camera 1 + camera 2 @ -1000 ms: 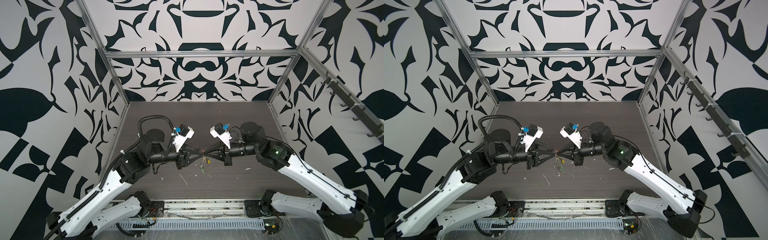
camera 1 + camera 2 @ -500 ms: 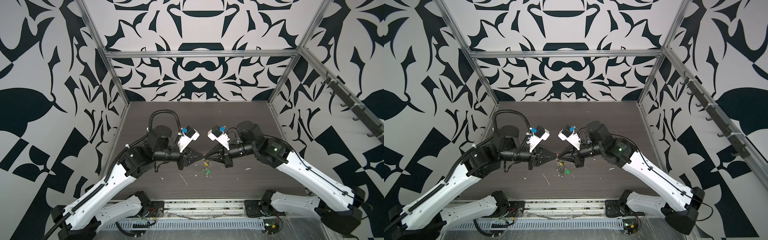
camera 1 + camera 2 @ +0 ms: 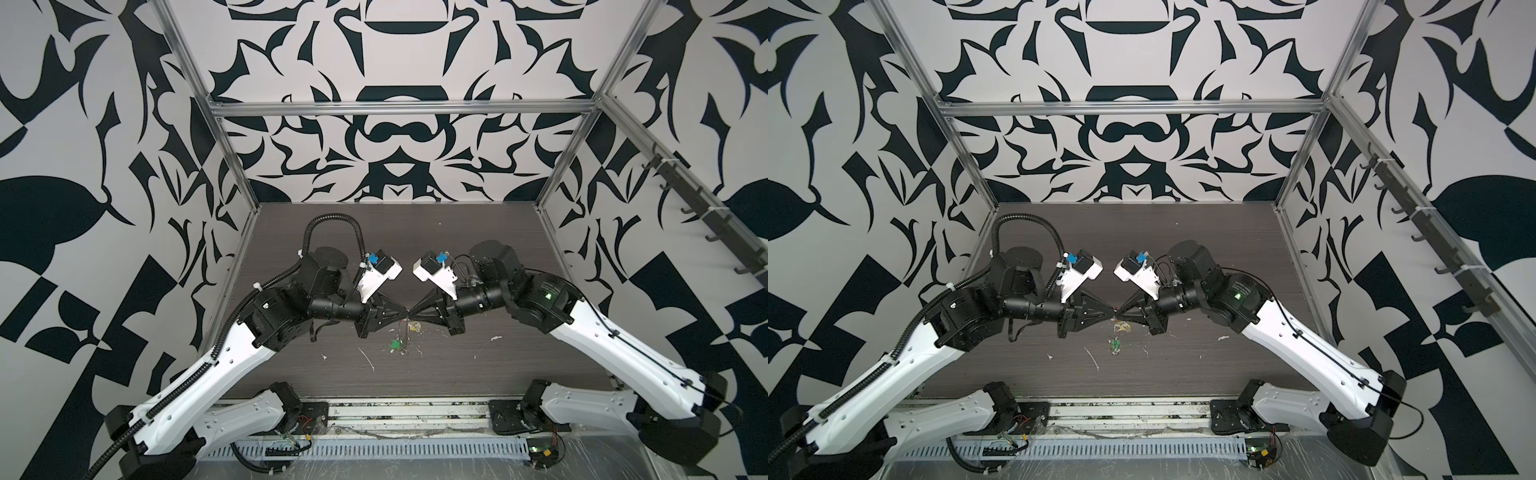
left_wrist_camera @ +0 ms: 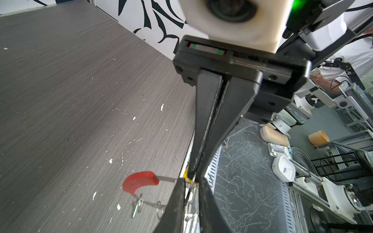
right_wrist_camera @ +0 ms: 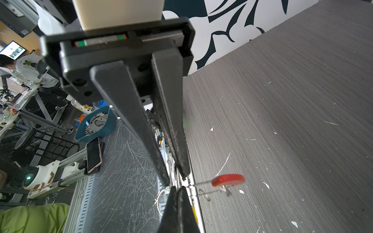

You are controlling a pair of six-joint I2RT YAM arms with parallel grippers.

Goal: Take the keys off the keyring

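1. Two black grippers meet tip to tip over the middle of the dark grey wood-grain table point(image 3: 498, 249): left gripper point(image 3: 405, 320) and right gripper point(image 3: 412, 321).
2. Right gripper's jaws are pressed together on the red-sleeved thin silver wire keyring point(image 4: 139, 181), held up right at the tips.
3. Left gripper's jaws show a slim gap (the tiny yellow-capped silver key point(image 4: 187, 179) hangs just below the right gripper's fingers). Can't tell if it's actually pinching anything.
4. Tiny green-capped silver key point(image 3: 395, 344) dangles lower, under the sleeve.
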